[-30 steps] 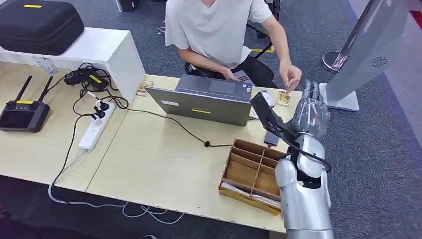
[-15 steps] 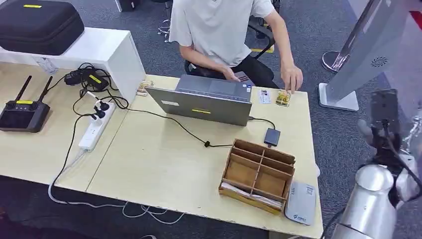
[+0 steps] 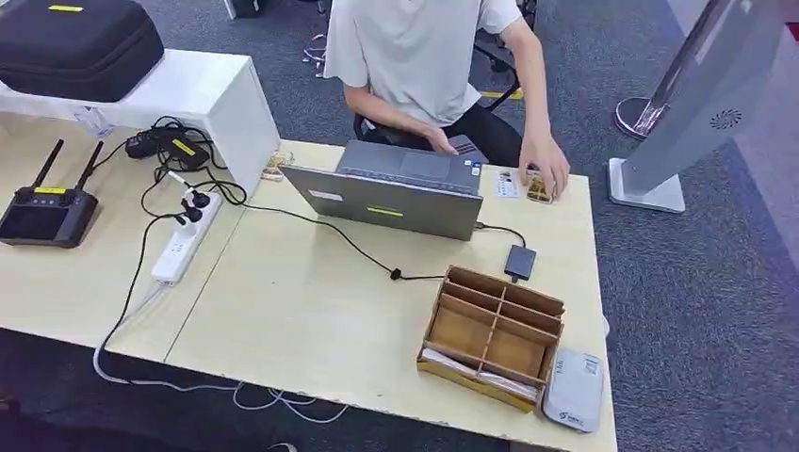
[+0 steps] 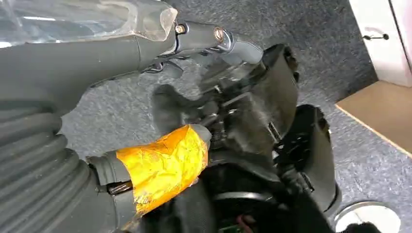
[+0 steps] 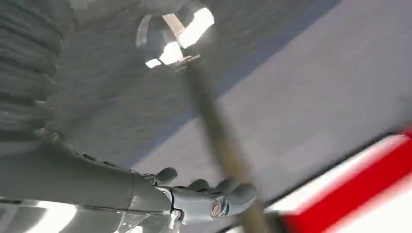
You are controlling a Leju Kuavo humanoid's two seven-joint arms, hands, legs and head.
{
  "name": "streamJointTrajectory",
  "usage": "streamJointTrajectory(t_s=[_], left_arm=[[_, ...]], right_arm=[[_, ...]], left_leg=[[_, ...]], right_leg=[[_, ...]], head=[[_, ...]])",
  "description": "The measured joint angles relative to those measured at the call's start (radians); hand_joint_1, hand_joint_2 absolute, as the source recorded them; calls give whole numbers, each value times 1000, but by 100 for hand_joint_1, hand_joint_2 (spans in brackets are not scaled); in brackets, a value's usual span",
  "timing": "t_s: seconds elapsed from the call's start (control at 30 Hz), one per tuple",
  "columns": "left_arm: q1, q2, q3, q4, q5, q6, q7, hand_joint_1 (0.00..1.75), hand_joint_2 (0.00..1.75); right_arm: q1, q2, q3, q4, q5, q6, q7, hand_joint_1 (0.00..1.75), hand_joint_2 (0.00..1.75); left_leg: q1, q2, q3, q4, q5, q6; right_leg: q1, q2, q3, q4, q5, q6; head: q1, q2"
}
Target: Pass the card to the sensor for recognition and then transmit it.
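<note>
Cards (image 3: 506, 183) lie just beyond the laptop (image 3: 396, 191), one under a person's hand (image 3: 545, 175). Nearer than the laptop sits a wooden tray (image 3: 492, 336), a grey sensor (image 3: 574, 388) touching its corner. Left hand (image 4: 160, 145) hangs over carpet with fingers apart, holding nothing; right hand (image 5: 194, 191) blurs, perhaps empty, so I cannot tell.

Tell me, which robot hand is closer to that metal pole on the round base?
Right, probably. The right hand's fingers lie beside the pole in its wrist view; the left hand hangs over carpet near a table corner.
</note>
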Motion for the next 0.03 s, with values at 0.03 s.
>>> streamJointTrajectory(t_s=[0.03], left_arm=[[10,10,11,-11,-4,0,0,0,175]], right_arm=[[20,-9,-26,39,0,-9,1,0,175]], left_leg=[[0,1,0,0,0,0]], right_leg=[[0,1,0,0,0,0]], head=[[1,0]])
